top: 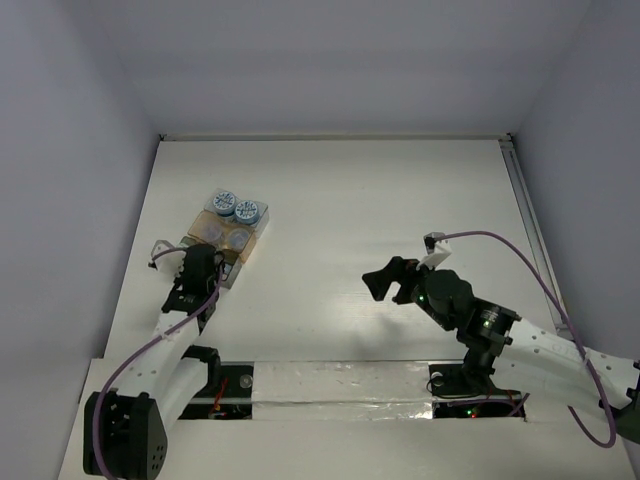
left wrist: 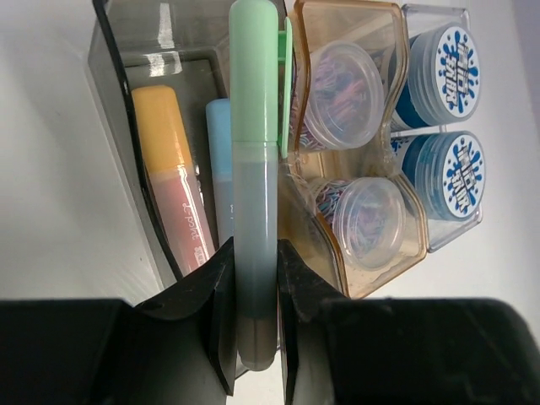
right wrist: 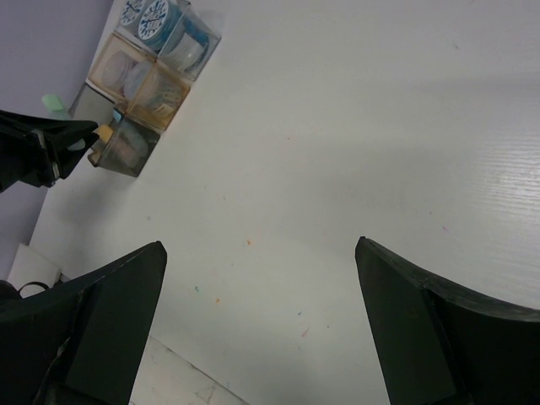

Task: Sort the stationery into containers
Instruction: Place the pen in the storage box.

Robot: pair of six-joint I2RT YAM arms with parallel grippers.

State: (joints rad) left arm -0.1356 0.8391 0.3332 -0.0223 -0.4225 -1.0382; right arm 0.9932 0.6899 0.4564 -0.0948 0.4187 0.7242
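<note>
Two sticks are lying in the grey-tinted box (left wrist: 181,59): orange stick (left wrist: 164,160) and blue stick (left wrist: 219,152), side by side, lengthwise. Left gripper (left wrist: 256,253) is clamping a third, the green stick (left wrist: 253,101). Its jaws are closed on the stick's greyish lower end, with the green cap pointing away from the wrist. The stick is hanging over the right side of the grey box, just beside the blue stick and near the wall next to the amber box (left wrist: 371,274). Can't tell from the wrist view whether it's touching the box or hovering above it.

Amber box is holding two clear-topped tubs (left wrist: 342,80). Clear box (left wrist: 439,240) next to it is holding two patterned-top tubs (left wrist: 456,173). All three boxes are sitting in a touching row on the table (top: 400,190), left of centre.

Right gripper (right wrist: 260,245) is hanging over bare table, well apart from the boxes, jaws spread wide with nothing between them.

My read: we're in the placing step for the green stick. We're probably late in the task, since no loose pieces are showing on the table in the top view. Next move is calling for a short descent, keeping the stick parallel to the other two and inside the grey wall, then opening the jaws. Main risk: the stick is riding close to the amber side, so it could land on the rim and tip into the tubs' box.
</note>
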